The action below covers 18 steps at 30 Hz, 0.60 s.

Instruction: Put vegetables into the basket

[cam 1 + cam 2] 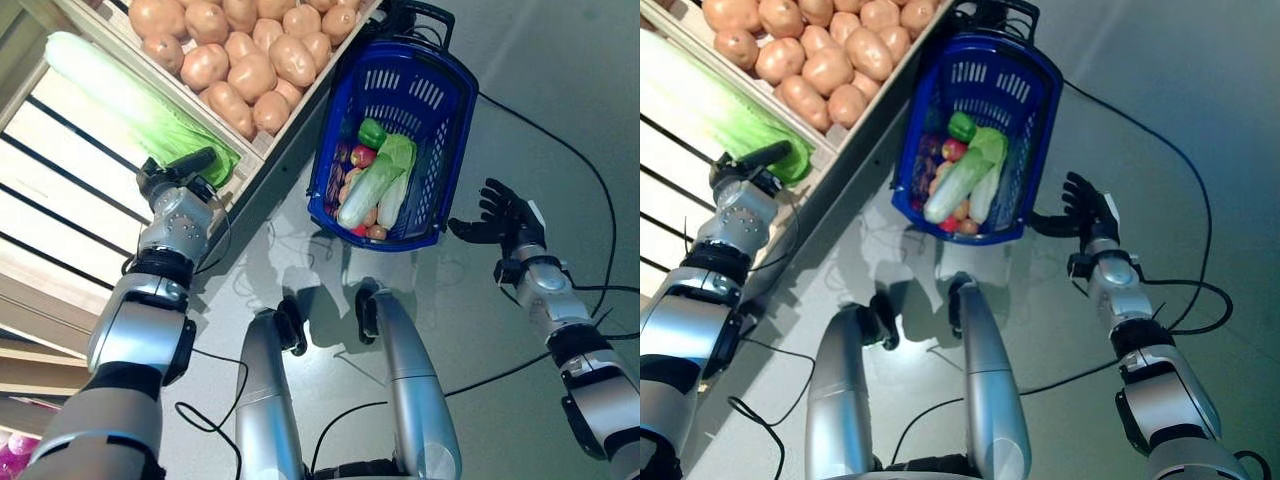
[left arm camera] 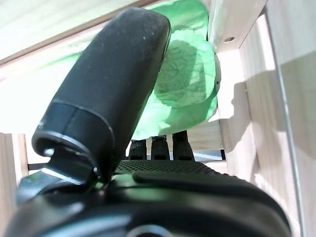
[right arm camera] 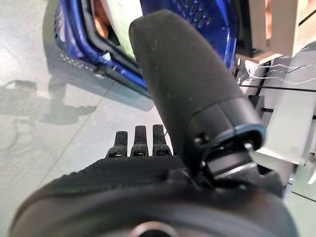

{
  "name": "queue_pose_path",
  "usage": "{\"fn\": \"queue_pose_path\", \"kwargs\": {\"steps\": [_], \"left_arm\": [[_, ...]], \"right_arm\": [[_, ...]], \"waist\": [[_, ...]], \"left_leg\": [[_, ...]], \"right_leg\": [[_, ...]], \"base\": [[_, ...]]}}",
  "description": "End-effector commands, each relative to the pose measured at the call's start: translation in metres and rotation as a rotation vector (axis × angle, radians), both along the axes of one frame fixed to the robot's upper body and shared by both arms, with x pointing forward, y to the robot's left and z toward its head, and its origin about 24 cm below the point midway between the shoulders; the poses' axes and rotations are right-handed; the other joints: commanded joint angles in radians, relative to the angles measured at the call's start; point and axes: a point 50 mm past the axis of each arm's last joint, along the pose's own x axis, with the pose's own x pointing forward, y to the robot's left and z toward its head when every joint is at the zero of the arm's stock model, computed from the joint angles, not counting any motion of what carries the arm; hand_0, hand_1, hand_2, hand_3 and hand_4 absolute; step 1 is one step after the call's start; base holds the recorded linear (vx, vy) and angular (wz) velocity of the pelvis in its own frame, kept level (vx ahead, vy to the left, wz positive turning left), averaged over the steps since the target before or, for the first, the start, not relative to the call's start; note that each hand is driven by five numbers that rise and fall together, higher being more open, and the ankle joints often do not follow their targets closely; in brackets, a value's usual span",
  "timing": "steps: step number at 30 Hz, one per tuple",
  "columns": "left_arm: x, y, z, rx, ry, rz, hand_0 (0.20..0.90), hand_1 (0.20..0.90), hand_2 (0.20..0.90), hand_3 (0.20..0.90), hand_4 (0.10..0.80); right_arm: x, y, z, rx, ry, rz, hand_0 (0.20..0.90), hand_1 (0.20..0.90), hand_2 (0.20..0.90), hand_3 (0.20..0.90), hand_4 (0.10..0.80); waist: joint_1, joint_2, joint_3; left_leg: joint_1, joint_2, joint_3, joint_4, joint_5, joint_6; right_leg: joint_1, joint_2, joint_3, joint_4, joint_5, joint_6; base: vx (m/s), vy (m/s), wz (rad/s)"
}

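Note:
A long pale-green cabbage (image 1: pixel 120 95) lies in the wooden shelf compartment at the left. My left hand (image 1: pixel 182 172) is at its leafy end (image 2: pixel 187 74), open, with straight fingers (image 2: pixel 160 147) reaching just under the leaves and nothing grasped. The blue basket (image 1: pixel 405 88) stands on the floor in the middle. It holds two pale cabbages (image 1: pixel 368 190), a green pepper (image 1: pixel 372 132) and a red round vegetable (image 1: pixel 362 156). My right hand (image 1: pixel 503 220) hovers open just to the right of the basket (image 3: pixel 84 29), holding nothing.
A wooden crate of potatoes (image 1: pixel 250 55) sits on the shelf next to the cabbage, with its edge close to the basket's left side. Slatted wooden shelving (image 1: pixel 50 200) runs along the left. Grey floor (image 1: pixel 560 90) spreads to the right of the basket.

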Motion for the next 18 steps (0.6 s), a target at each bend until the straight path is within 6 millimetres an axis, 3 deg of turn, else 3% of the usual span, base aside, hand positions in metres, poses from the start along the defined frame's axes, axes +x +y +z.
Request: {"fn": "queue_pose_path", "kwargs": {"steps": [1,18], "left_arm": [[0.0078,-0.006,0.0716,0.063,-0.208,0.006,0.3,0.3,0.3,0.3,0.4],[0.0043,0.0028,0.0766,0.085,-0.273,-0.013,0.3,0.3,0.3,0.3,0.4]], "right_arm": [[0.0034,-0.0211,0.0494,0.027,-0.205,-0.024,0.9,0.9,0.9,0.9,0.8],[0.0019,-0.017,0.0465,0.042,-0.227,0.009,0.9,0.9,0.9,0.9,0.8]], "waist": [[-0.03,0.007,-0.006],[-0.022,0.015,-0.006]], "left_leg": [[0.076,-0.001,0.024,-0.038,-0.059,0.038],[0.13,-0.004,0.024,-0.057,-0.059,0.037]], "right_leg": [[0.087,-0.036,-0.047,-0.077,0.047,-0.045],[0.147,-0.05,-0.067,-0.087,0.032,-0.052]], "base": [[0.0,0.0,0.0],[-0.004,-0.001,-0.02]]}}
